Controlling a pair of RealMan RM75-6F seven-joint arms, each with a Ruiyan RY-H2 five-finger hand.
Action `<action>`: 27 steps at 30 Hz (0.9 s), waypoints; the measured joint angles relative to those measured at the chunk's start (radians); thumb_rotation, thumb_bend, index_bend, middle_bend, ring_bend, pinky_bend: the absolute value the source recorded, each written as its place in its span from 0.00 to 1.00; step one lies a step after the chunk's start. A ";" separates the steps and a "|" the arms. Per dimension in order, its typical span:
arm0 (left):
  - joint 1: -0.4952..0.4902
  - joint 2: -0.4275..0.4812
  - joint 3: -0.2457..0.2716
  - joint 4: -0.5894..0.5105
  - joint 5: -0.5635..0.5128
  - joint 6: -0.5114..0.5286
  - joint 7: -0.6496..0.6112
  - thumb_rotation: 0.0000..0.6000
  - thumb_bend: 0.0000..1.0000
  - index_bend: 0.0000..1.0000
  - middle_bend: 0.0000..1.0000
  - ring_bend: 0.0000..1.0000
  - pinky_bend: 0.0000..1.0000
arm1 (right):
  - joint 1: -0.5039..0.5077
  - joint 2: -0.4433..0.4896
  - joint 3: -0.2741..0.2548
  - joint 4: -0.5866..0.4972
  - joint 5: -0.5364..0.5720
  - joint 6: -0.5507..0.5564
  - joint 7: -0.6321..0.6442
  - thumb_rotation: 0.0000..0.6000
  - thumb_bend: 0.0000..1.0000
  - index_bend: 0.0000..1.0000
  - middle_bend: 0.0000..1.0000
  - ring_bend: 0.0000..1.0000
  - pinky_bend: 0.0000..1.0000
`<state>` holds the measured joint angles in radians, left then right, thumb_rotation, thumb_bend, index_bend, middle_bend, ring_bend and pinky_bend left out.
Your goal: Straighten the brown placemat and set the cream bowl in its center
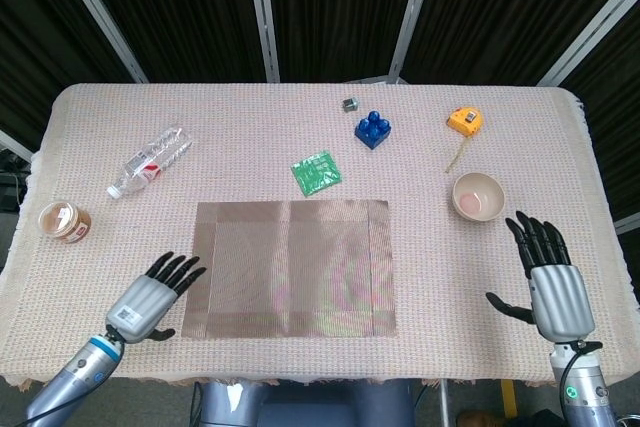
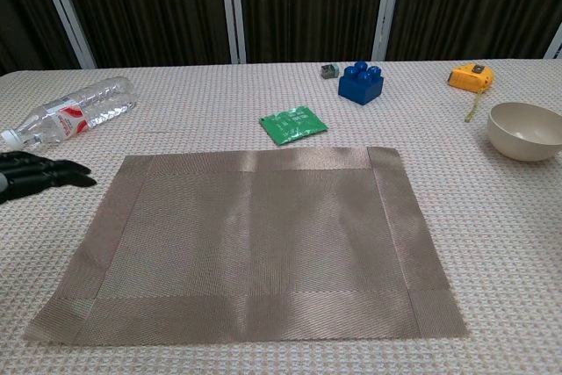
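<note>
Sachet [image 1: 317, 172] just beyond placemat [image 1: 292, 268].

No text, brand, number or sign can be read in either view. The plastic bottle [image 2: 75, 109] at the left of the brown placemat [image 2: 250, 243] carries a red and white label, and the green packet [image 2: 292, 123] just beyond the placemat's far edge shows pale print, but both are too small and blurred to make out.
</note>
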<state>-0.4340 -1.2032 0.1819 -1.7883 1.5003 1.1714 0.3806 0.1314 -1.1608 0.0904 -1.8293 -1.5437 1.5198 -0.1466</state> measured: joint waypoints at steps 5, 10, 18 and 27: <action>0.033 0.081 -0.035 -0.040 -0.007 0.099 -0.095 1.00 0.00 0.00 0.00 0.00 0.00 | 0.006 -0.003 0.007 0.016 0.026 -0.017 -0.003 1.00 0.00 0.00 0.00 0.00 0.00; 0.079 0.125 -0.104 -0.064 -0.080 0.208 -0.185 1.00 0.00 0.00 0.00 0.00 0.00 | 0.022 -0.005 0.022 0.044 0.085 -0.063 -0.005 1.00 0.00 0.01 0.00 0.00 0.00; 0.120 0.172 -0.200 -0.056 -0.198 0.279 -0.222 1.00 0.00 0.00 0.00 0.00 0.00 | 0.116 -0.008 0.080 0.150 0.251 -0.281 0.033 1.00 0.00 0.21 0.00 0.00 0.00; 0.120 0.161 -0.221 -0.014 -0.208 0.264 -0.199 1.00 0.00 0.00 0.00 0.00 0.00 | 0.266 -0.099 0.132 0.406 0.380 -0.517 0.060 1.00 0.00 0.27 0.00 0.00 0.00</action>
<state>-0.3135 -1.0423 -0.0391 -1.8019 1.2923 1.4349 0.1811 0.3969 -1.2599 0.2220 -1.4234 -1.1638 1.0033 -0.0865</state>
